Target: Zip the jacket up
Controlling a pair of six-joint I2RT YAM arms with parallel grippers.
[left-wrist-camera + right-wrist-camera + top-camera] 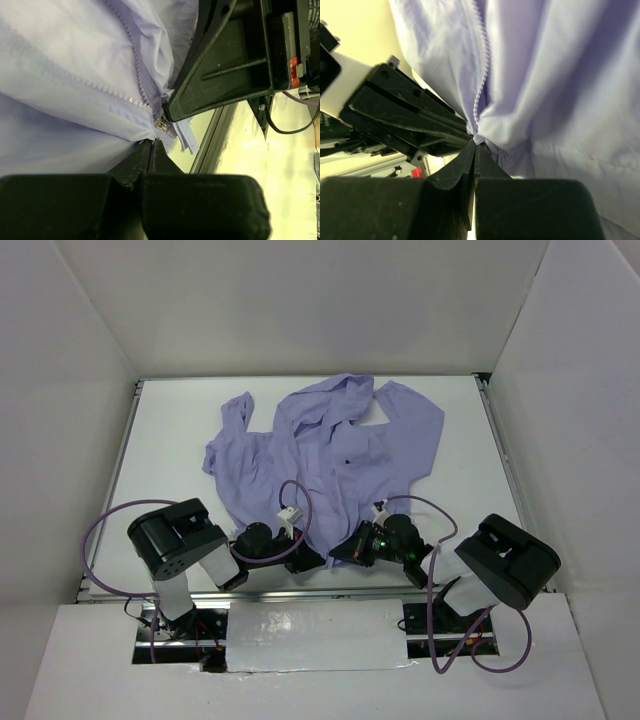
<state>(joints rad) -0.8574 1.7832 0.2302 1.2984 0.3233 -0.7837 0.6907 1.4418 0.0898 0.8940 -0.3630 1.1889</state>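
The lavender jacket lies crumpled on the white table, hood toward the back, a tiny dark mark on its chest. Both grippers meet at its near hem. My left gripper is shut, its tips pinching the hem just below the small metal zipper slider. Two rows of zipper teeth run apart above the slider. My right gripper is shut on a bunch of jacket fabric at the bottom end of the zipper teeth. Each gripper's black body fills part of the other's wrist view.
White walls enclose the table on three sides. A metal rail runs along the table's near edge right by the grippers. Purple cables loop around both arms. The arm bases stand at the near edge.
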